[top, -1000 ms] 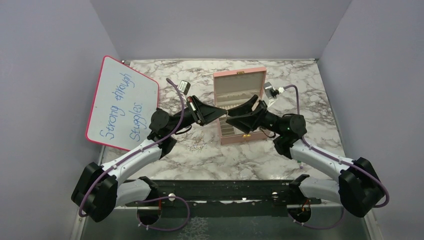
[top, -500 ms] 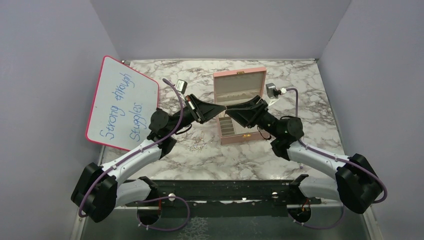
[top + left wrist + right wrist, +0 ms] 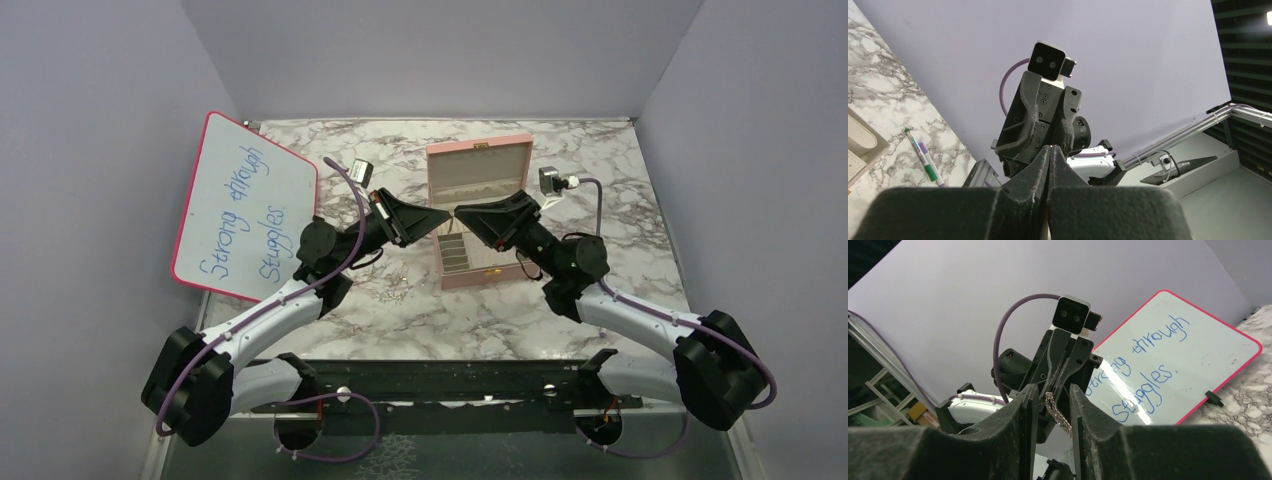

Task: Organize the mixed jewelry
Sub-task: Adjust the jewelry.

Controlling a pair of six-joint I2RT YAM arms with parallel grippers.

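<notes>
My left gripper (image 3: 447, 213) is shut on a thin silver chain (image 3: 1058, 412), which hangs from its tips in the right wrist view. My right gripper (image 3: 460, 214) is open and faces it tip to tip. Its fingers (image 3: 1029, 410) stand on either side of the hanging chain without touching it. Both grippers hover above the open pink jewelry box (image 3: 489, 277). In the left wrist view my left gripper (image 3: 1049, 147) has its jaws pressed together, and the right gripper (image 3: 1040, 120) is just beyond. The other small jewelry pieces cannot be made out.
A pink-framed whiteboard (image 3: 245, 205) with blue writing leans at the left, and also shows in the right wrist view (image 3: 1168, 360). A green-and-white marker pen (image 3: 923, 162) lies on the marble table (image 3: 600, 170). Purple walls close in three sides.
Both grippers have risen a little above the pink box. The right gripper has lifted and now meets the left one tip to tip. The left stays shut on the chain.
</notes>
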